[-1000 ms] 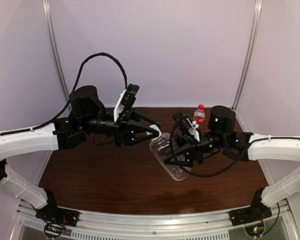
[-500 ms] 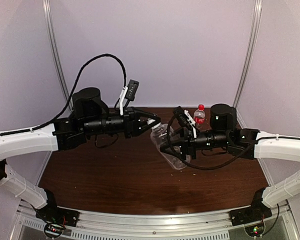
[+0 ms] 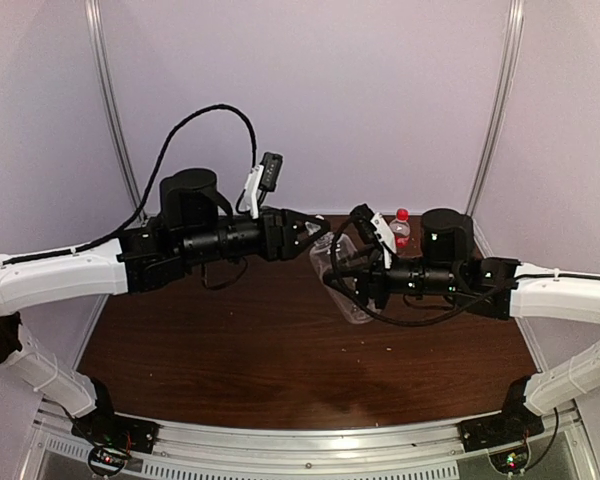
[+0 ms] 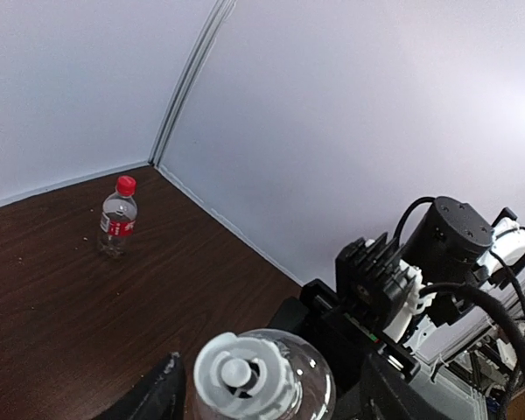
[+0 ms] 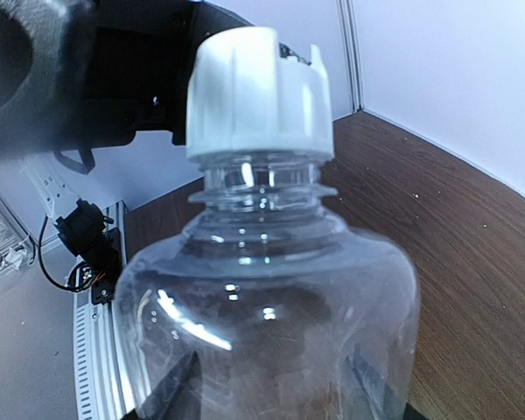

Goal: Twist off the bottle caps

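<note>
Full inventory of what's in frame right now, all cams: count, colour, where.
plain bottle: 1, clear, no label, tilted over mid-table in the right gripper
white cap: 1, white, on the plain bottle's neck, between the left gripper's fingers
labelled bottle: 1, clear with red band, upright near the far right corner
red cap: 1, red, on the labelled bottle
table: 1, dark brown wood
left gripper: 1, black, open around the white cap
right gripper: 1, black, shut on the plain bottle's body
</note>
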Available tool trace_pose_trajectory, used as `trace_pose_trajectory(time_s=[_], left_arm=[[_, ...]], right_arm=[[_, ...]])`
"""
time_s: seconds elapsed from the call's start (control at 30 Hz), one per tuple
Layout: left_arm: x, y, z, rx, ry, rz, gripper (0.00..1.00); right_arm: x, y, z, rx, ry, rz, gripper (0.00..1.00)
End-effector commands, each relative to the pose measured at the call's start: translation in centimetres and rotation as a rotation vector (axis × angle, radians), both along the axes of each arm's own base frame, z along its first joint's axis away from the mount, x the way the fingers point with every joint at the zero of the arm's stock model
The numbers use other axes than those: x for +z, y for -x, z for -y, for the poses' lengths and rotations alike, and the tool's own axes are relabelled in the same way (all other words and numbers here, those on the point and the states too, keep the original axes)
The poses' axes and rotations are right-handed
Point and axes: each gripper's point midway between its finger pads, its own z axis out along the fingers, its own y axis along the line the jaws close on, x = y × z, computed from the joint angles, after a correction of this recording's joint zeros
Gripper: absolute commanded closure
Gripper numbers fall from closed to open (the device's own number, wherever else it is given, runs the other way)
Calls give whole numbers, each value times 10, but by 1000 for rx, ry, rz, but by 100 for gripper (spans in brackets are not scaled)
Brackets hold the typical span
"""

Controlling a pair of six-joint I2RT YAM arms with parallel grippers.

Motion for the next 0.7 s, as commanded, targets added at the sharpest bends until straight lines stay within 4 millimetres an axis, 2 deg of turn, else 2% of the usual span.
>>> trace_pose_trajectory(time_s=[0.0, 0.23, 0.47, 0.67], left_arm=[[21, 11, -12, -62, 56, 100, 26], [24, 40, -21, -244, 42, 223, 13], [31, 58, -32, -371, 61, 301, 11], [28, 83, -25, -569, 105, 336, 12]], right_arm=[[18, 8, 5, 25, -23, 31, 63], [22, 45, -3, 243, -37, 3, 61], [27, 72, -9, 409, -79, -34, 60], [30, 85, -16, 516, -110, -76, 60]])
